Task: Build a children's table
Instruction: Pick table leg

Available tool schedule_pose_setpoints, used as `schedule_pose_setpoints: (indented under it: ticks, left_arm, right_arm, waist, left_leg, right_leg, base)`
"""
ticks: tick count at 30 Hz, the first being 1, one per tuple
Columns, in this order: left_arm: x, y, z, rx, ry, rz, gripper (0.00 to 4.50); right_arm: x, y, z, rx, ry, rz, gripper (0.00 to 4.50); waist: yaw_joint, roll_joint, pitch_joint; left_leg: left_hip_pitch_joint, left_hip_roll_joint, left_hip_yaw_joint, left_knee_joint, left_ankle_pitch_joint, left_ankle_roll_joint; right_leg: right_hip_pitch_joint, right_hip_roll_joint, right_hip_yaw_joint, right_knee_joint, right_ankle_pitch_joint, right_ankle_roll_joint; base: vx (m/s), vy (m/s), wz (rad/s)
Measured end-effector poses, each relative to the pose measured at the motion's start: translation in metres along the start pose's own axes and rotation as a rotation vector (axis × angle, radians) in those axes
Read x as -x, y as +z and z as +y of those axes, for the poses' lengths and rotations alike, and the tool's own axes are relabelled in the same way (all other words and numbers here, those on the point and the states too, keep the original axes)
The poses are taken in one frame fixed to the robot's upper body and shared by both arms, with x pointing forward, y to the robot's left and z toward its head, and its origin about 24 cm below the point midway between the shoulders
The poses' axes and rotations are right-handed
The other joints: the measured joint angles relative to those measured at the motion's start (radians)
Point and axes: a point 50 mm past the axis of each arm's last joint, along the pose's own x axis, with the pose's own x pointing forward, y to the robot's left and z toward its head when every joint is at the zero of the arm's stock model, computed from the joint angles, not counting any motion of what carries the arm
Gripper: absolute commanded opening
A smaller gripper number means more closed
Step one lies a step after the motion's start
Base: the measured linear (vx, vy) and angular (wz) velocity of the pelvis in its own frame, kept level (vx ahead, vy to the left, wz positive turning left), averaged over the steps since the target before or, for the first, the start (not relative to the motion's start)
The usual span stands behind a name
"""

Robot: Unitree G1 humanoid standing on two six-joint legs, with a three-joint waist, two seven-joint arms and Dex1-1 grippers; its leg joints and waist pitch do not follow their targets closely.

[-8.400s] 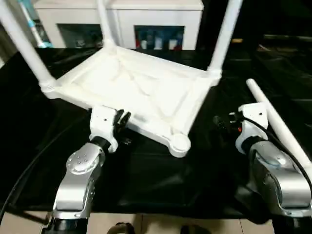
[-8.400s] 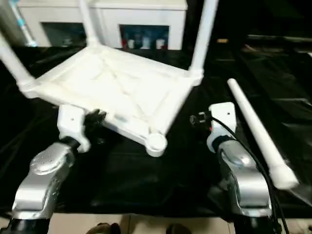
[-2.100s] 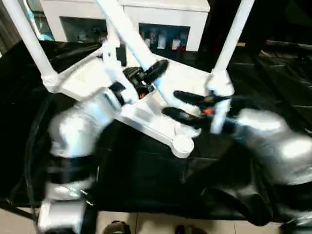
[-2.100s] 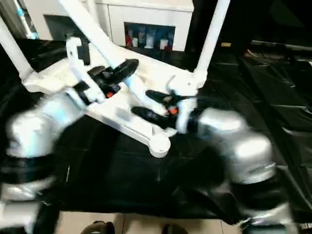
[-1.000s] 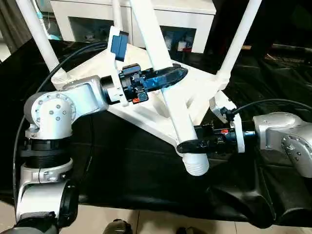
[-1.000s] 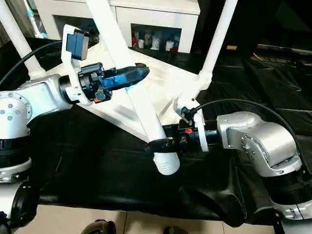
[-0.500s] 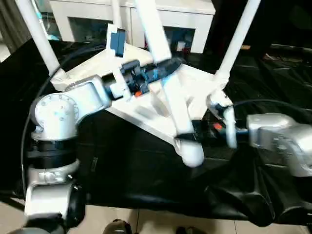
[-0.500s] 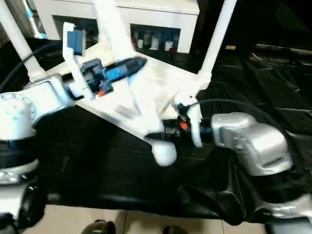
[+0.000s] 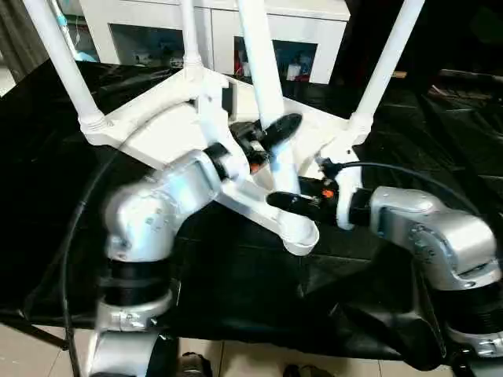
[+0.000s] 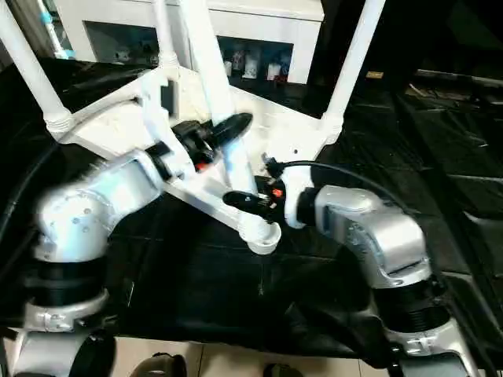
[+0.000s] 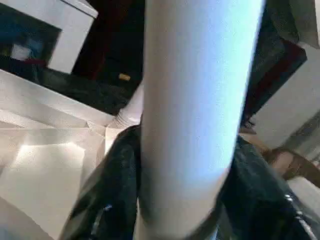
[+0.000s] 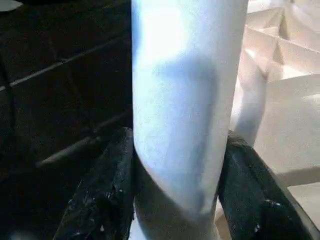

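Observation:
The white tabletop [image 9: 165,126] lies upside down on black cloth, ribbed side up. Three white legs stand in its left [image 9: 55,55], back [image 9: 187,31] and right [image 9: 389,55] corner sockets. A fourth leg [image 9: 263,71] stands nearly upright, its lower end meeting the near corner socket [image 9: 300,236]; how deep it sits is hidden. My left gripper [image 9: 275,140] is shut on this leg at mid height, its black fingers [image 11: 107,195] on both sides. My right gripper [image 9: 295,200] is shut on the leg lower down, just above the socket, with its fingers [image 12: 245,190] hugging the tube.
Black cloth [image 9: 236,298] covers the work surface up to its front edge, with pale floor below. A white cabinet [image 9: 204,16] with small items on its shelves stands behind the table. Cables run along both forearms.
The held leg has swung more upright, and its lower end has moved from hanging in front of the near corner onto the corner socket. Both arms moved inward with it.

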Motion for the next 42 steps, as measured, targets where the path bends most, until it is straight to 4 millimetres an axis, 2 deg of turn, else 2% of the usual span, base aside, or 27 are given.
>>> schedule_pose_setpoints:
  ticks: [4,9,10,13,14,18,22,27,31,42]
  left_arm:
    - [0.002,0.000,0.003,0.011,0.008,-0.011,1.84]
    - [0.004,0.002,0.002,0.021,0.003,-0.027,1.81]
    - [0.005,0.003,0.001,0.024,-0.002,-0.035,1.81]
    - [0.007,0.006,0.001,0.021,-0.013,-0.052,1.81]
    - [0.008,0.007,0.000,0.024,-0.020,-0.052,1.81]
    - [0.011,0.007,0.000,0.025,-0.077,-0.026,1.80]
    - [0.017,0.008,-0.004,0.035,-0.187,0.019,1.80]
    - [0.025,0.012,-0.006,0.021,-0.318,0.062,1.80]
    - [0.031,0.014,-0.008,-0.059,-0.422,0.104,1.80]
    - [0.031,0.018,-0.016,-0.103,-0.534,0.108,1.80]
  right_arm:
    - [-0.001,0.000,0.000,0.010,-0.003,0.001,1.85]
    - [-0.001,0.003,0.002,0.023,0.002,-0.015,1.85]
    - [-0.001,0.004,0.003,0.027,0.006,-0.024,2.41]
    - [-0.001,0.009,0.006,-0.029,0.044,-0.080,2.55]
    - [0.001,0.009,0.005,-0.037,0.052,-0.086,2.75]
    - [0.006,0.010,0.005,-0.027,0.092,-0.074,3.02]
    - [0.020,0.012,0.006,-0.009,0.193,-0.045,3.36]
    - [0.029,0.011,0.005,-0.003,0.254,-0.003,3.39]
    - [0.038,0.014,0.004,0.016,0.331,0.049,3.39]
    - [0.034,0.010,0.005,-0.030,0.401,0.062,3.39]
  waist:
    - [0.000,0.000,0.000]
    - [0.000,0.000,0.000]
    - [0.000,0.000,0.000]
    - [0.000,0.000,0.000]
    - [0.000,0.000,0.000]
    - [0.003,0.000,0.000]
    - [0.003,0.000,0.000]
    - [0.001,0.000,0.000]
    - [0.003,0.000,0.000]
    - [0.003,0.000,0.000]
  left_leg:
    - [0.000,0.000,0.000,0.000,0.000,0.000]
    - [0.000,0.000,0.000,0.000,0.000,0.000]
    - [0.000,0.000,0.000,0.000,0.000,0.000]
    - [0.000,0.000,0.000,0.000,0.000,0.000]
    - [0.000,0.000,0.000,0.000,0.000,0.000]
    - [0.000,0.000,0.000,0.000,0.000,0.000]
    - [0.000,0.000,0.001,0.000,0.000,0.000]
    - [0.001,0.000,0.001,0.000,0.000,0.000]
    - [0.001,0.000,0.001,0.000,0.000,0.000]
    - [0.002,0.000,0.001,0.002,0.000,0.000]
  right_leg:
    - [0.000,0.000,0.000,-0.002,0.000,0.000]
    - [0.001,0.000,0.000,-0.002,0.000,0.000]
    - [0.001,0.000,0.000,-0.002,0.000,0.000]
    - [0.001,0.000,0.000,-0.002,0.000,-0.001]
    - [0.001,0.000,0.000,-0.002,0.000,0.000]
    - [0.001,0.000,0.000,-0.002,0.000,-0.001]
    - [0.001,0.000,0.000,-0.002,0.003,-0.005]
    - [0.001,0.000,0.000,-0.001,0.003,-0.006]
    - [0.001,0.000,0.000,0.000,0.003,-0.005]
    - [0.001,0.000,0.001,0.003,0.004,-0.007]
  base:
    - [0.000,0.000,0.00]
    - [0.000,0.000,0.00]
    - [0.000,0.000,0.00]
    - [0.000,0.000,0.00]
    - [0.000,0.000,0.00]
    - [0.000,0.000,0.00]
    - [0.000,0.000,0.00]
    - [0.000,0.000,0.00]
    - [0.000,0.000,0.00]
    - [0.000,0.000,0.00]
